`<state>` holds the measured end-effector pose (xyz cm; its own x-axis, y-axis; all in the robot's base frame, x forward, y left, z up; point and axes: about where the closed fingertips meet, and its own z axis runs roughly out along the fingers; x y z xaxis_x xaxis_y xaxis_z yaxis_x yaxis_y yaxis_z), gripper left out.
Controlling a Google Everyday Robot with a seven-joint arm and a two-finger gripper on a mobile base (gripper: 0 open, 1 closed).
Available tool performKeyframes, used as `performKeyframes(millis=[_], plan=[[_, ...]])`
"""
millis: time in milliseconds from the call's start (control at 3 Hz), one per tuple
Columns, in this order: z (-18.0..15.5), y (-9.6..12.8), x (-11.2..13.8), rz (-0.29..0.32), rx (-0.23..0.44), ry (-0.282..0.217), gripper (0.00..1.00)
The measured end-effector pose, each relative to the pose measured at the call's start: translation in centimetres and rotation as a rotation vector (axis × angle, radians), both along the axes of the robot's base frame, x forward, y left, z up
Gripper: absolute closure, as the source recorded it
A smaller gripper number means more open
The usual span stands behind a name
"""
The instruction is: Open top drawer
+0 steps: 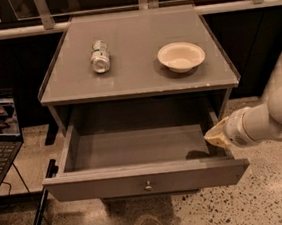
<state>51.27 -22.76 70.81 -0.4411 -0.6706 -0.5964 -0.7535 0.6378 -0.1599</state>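
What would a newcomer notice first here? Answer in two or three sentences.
The top drawer stands pulled wide open. The robot's claw sits at its right edge. On the tabletop rest a tipped can and a pale bowl.

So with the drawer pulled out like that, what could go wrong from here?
1. The gripper sits at the right side wall of the wide grey top drawer with the round metal knob; pulling away carelessly could catch that wall and jerk the drawer.
2. Such a jolt might roll the silver can lying on its side on the grey tabletop.
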Motion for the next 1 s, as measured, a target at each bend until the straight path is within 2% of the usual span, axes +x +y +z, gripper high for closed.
performKeyframes(millis=[333, 667, 1000], plan=[[0.00, 0.00, 0.00, 0.000, 0.000, 0.000, 0.13], [0.00, 0.00, 0.00, 0.000, 0.000, 0.000, 0.00], [0.00, 0.00, 0.00, 0.000, 0.000, 0.000, 0.00]])
